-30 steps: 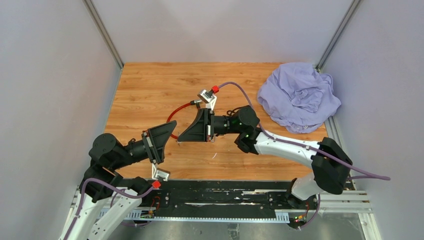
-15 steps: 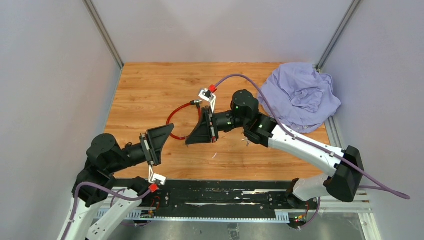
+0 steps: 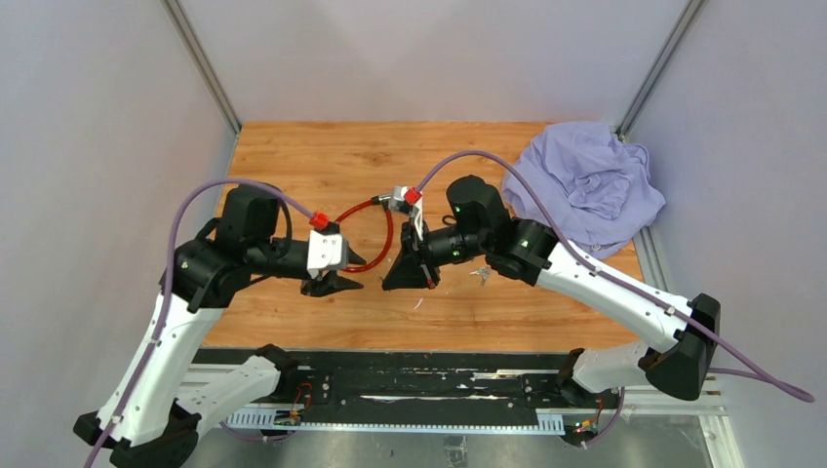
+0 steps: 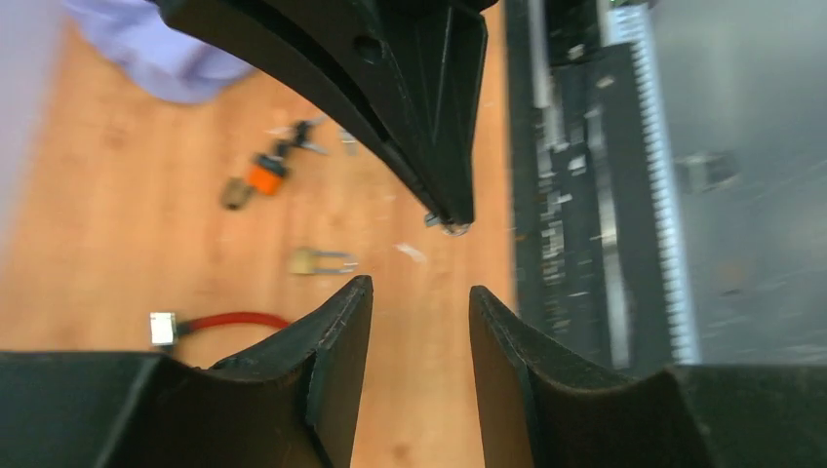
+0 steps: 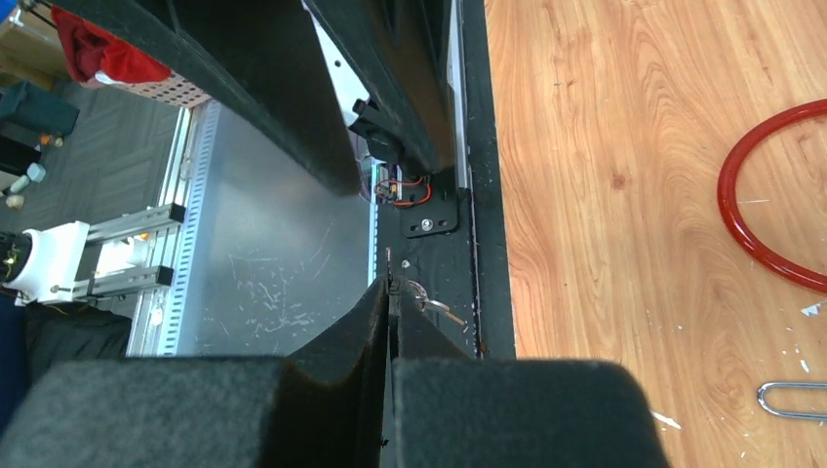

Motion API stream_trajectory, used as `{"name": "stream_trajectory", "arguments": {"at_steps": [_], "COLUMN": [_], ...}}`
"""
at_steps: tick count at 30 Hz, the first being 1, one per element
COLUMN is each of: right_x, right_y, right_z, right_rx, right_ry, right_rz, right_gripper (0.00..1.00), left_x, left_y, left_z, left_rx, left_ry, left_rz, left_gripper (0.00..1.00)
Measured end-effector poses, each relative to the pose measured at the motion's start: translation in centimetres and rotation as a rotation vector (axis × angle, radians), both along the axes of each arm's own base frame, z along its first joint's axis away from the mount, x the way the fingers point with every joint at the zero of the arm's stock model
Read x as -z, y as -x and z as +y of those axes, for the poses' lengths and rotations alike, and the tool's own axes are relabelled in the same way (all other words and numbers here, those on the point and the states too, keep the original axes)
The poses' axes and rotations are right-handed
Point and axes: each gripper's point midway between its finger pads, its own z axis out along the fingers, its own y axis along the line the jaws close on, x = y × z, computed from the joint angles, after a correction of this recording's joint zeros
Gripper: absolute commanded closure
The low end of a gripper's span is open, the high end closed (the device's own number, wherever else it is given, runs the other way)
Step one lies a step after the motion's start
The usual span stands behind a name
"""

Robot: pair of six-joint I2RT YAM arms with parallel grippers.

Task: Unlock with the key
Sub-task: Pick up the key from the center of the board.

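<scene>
My right gripper (image 3: 390,284) (image 5: 390,285) is shut on a small silver key (image 5: 436,306), whose tip pokes out below its fingertips (image 4: 451,227). Just left of it, my left gripper (image 3: 357,286) (image 4: 420,289) faces it, open and holding nothing. A small brass padlock (image 4: 318,261) lies on the wooden table (image 3: 293,166) below them; its wire shackle (image 5: 790,400) shows in the right wrist view. A red cable loop (image 3: 374,234) (image 5: 766,200) with a metal end (image 4: 162,327) lies behind the grippers.
A bunch of keys with an orange tag (image 4: 263,175) (image 3: 480,273) lies right of the right gripper. A crumpled purple cloth (image 3: 583,185) fills the far right corner. Grey walls enclose the table, and a black rail (image 3: 439,385) runs along its near edge.
My left arm has lowered its hand a little and turned its wrist, so its gripper now faces the right one. The right gripper has shifted slightly right and stays shut.
</scene>
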Motion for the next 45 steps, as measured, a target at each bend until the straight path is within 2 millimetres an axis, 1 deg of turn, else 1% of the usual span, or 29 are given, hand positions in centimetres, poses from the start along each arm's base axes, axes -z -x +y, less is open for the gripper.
{"name": "stream_trajectory", "arguments": {"at_steps": [1,3,5,8,11,15,19,23,26,31,38,45], "right_x": [0.1,0.2,0.3,0.5,0.5,0.2,-0.3,-0.8,-0.8,-0.8,-1.4,-1.0], "right_y": [0.1,0.5,0.7,0.9,0.7,0.7,1.0,1.4,1.4,1.5,1.7,1.7], "right_z": [0.0,0.0,0.0,-0.1,-0.1,0.0,0.2,0.3,0.3,0.4,0.5,0.7], "right_rx": [-0.005,-0.013,-0.019,-0.021,-0.012,-0.01,-0.02,-0.03,-0.031,-0.032,-0.04,-0.042], "right_ry": [0.006,0.014,0.019,0.03,0.035,0.03,0.019,0.008,0.008,0.009,-0.003,0.008], "right_rz": [-0.01,-0.022,-0.037,-0.043,-0.051,-0.062,-0.071,-0.079,-0.078,-0.08,-0.09,-0.088], "right_gripper": [0.99,1.0,0.99,0.99,1.0,1.0,1.0,1.0,0.99,1.0,0.99,0.99], "left_x": [0.5,1.0,1.1,0.8,0.7,-0.1,-0.4,-0.1,0.0,0.3,0.7,0.7], "left_y": [0.5,1.2,1.7,2.2,2.6,2.7,2.3,1.7,1.5,1.3,1.2,1.2], "left_z": [-0.4,-0.9,-1.4,-1.8,-2.0,-2.0,-2.1,-2.2,-2.3,-2.3,-2.4,-2.5], "left_rx": [-0.008,-0.024,-0.045,-0.072,-0.097,-0.119,-0.143,-0.171,-0.182,-0.197,-0.205,-0.205], "left_ry": [0.015,0.04,0.073,0.132,0.185,0.228,0.246,0.253,0.256,0.255,0.252,0.253], "left_rz": [0.107,0.246,0.35,0.432,0.478,0.487,0.495,0.51,0.51,0.524,0.546,0.563], "left_gripper": [0.55,0.56,0.58,0.61,0.63,0.63,0.59,0.55,0.52,0.51,0.61,0.72]}}
